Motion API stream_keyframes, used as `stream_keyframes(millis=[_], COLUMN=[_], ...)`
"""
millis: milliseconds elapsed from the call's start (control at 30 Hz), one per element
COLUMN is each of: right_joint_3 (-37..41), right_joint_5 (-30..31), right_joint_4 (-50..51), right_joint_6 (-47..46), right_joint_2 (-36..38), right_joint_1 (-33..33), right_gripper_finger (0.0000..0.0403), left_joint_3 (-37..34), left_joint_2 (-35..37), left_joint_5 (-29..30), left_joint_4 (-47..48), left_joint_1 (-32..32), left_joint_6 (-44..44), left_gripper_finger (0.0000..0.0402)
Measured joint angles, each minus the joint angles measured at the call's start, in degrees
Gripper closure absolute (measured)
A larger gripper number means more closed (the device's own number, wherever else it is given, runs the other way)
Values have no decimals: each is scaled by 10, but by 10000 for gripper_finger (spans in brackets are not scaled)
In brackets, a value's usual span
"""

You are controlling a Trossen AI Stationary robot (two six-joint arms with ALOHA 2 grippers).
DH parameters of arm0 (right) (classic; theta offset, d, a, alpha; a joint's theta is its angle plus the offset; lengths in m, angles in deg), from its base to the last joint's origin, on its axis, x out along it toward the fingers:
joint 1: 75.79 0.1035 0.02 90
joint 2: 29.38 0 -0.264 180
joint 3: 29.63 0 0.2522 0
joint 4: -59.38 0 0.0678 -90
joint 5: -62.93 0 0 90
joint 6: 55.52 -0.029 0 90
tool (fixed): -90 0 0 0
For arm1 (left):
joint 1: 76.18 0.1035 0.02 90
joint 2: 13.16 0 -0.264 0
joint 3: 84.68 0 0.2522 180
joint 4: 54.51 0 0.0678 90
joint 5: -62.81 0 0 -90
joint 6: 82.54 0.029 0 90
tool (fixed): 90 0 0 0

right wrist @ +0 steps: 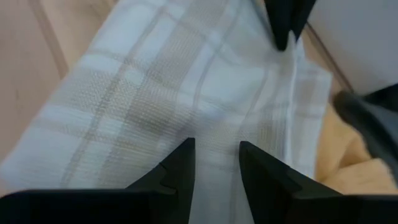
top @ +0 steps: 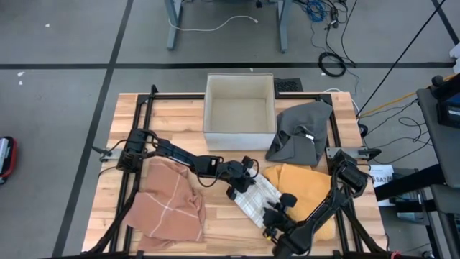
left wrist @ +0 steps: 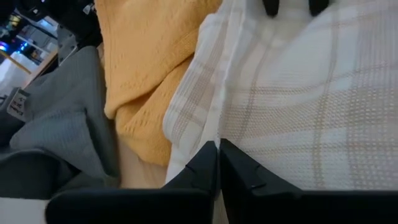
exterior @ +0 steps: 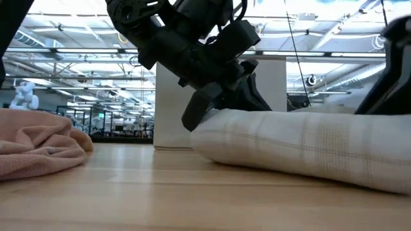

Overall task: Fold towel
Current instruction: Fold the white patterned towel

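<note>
At table centre in the high view, the white plaid towel (top: 255, 198) lies as a partly folded strip between the pink towel (top: 169, 208) and the mustard towel (top: 305, 188), resting against the latter. The left gripper (top: 241, 188) sits at the strip's far end, the right gripper (top: 275, 216) at its near end. A grey towel (top: 298, 133) lies beside the white box (top: 239, 111).

In the low view, the strip forms a soft rounded roll on the wooden tabletop (exterior: 128, 192); a workshop with ceiling lights lies beyond.

In the left wrist view, the left fingers (left wrist: 199, 165) are closed together at the towel's hemmed edge; whether fabric is pinched cannot be told.

In the right wrist view, the right fingers (right wrist: 180, 165) stand partly apart above the weave, holding nothing visible.

Handling judgement: the cloth is light, limp and non-fragile; it sags and slides on smooth wood. Grasp at corners or along the hem, both ends together
</note>
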Motion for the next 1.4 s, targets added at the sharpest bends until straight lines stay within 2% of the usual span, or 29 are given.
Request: stream_keyframes(millis=[133,333,467,567,633,767,800,1067,1167,1267,1400], right_joint_3=[23,34,34,34,34,34,34,34,34,34,35], right_joint_5=[3,-8,-11,-12,-12,-15,-15,-13,-13,-13,-19], right_joint_4=[-40,-61,-61,-61,-61,-62,-62,-72,-73,-71,-71], right_joint_6=[-4,-6,-4,-4,-4,-4,-4,12,14,16,29], right_joint_2=[0,1,1,1,1,1,1,1,0,1,13], right_joint_1=[0,-1,-2,-2,-2,-2,-2,-3,-3,-3,-3], right_gripper_finger=[291,291,291,291,291,291,291,291,291,291,291], left_joint_3=[0,0,0,0,0,0,0,0,2,2,0], left_joint_2=[0,4,28,52,66,79,77,19,6,3,22], left_joint_5=[17,88,134,136,93,-42,-61,-74,-99,-134,-136], left_joint_4=[-1,-17,-35,-23,11,114,133,135,130,131,149], left_joint_1=[-1,-16,-31,-40,-45,-51,-53,-27,-12,-1,0], left_joint_6=[0,15,19,10,-6,-31,-31,-35,-49,-67,-78], left_gripper_finger=[342,287,262,253,251,250,250,250,250,250,250])
